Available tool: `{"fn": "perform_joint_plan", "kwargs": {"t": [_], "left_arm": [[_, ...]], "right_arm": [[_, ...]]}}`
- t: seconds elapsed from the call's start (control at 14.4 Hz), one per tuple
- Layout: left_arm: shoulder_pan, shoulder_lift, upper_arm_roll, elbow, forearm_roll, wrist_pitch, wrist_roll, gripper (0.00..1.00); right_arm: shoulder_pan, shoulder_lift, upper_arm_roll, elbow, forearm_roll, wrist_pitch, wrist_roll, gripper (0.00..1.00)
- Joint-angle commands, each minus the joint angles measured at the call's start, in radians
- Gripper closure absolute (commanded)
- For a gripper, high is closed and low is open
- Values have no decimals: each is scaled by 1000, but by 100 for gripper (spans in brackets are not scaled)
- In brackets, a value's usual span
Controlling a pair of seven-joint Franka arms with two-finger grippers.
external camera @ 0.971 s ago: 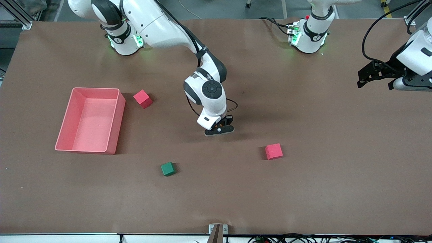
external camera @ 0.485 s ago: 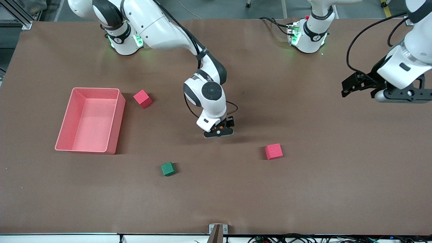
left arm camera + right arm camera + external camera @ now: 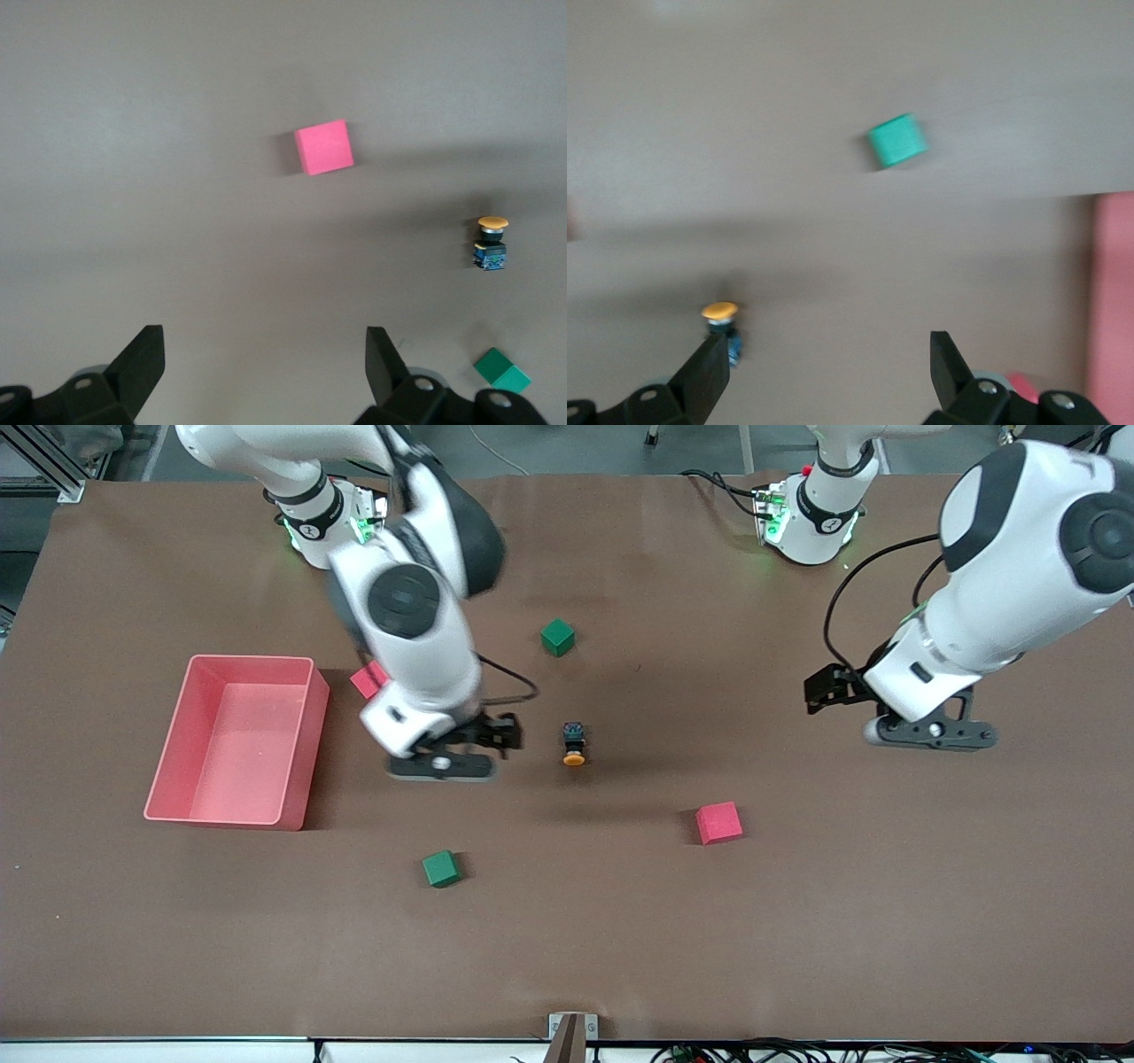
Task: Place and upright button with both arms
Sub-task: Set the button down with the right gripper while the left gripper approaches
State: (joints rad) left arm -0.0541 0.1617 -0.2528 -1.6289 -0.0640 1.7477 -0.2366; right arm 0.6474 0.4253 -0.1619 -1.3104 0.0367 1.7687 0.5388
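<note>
The button (image 3: pixel 574 745) lies on its side on the brown table (image 3: pixel 797 921), orange cap toward the front camera, touched by no gripper. My right gripper (image 3: pixel 443 768) is open and empty, in the air between the button and the pink bin. Its wrist view shows the button (image 3: pixel 723 323) beside one finger of the right gripper (image 3: pixel 828 372). My left gripper (image 3: pixel 930 734) is open and empty, over bare table toward the left arm's end. Its wrist view shows the button (image 3: pixel 492 243) well off from the left gripper (image 3: pixel 266 372).
A pink bin (image 3: pixel 251 659) stands toward the right arm's end. One red cube (image 3: pixel 366 680) sits beside it, partly hidden by the right arm. Another red cube (image 3: pixel 718 822) and a green cube (image 3: pixel 440 868) lie nearer the camera than the button, a second green cube (image 3: pixel 557 638) farther.
My right gripper has let go of the button, risen and moved toward the bin. The button now lies on the table. My left arm has swung in toward the middle.
</note>
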Motion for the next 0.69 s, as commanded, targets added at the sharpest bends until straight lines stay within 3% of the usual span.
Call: {"fn": "perform_joint_plan", "kwargs": {"t": [0.0, 0.28, 0.62], "left_arm": [[-62, 62, -33, 1, 31, 53, -122, 0], [-228, 185, -33, 3, 134, 171, -352, 0], [-389, 335, -33, 18, 239, 350, -595, 0]], "right_arm": [[-81, -143, 10, -67, -12, -111, -51, 0], [-241, -302, 4, -111, -14, -253, -259, 0], [-435, -442, 5, -234, -46, -249, -457, 0]]}}
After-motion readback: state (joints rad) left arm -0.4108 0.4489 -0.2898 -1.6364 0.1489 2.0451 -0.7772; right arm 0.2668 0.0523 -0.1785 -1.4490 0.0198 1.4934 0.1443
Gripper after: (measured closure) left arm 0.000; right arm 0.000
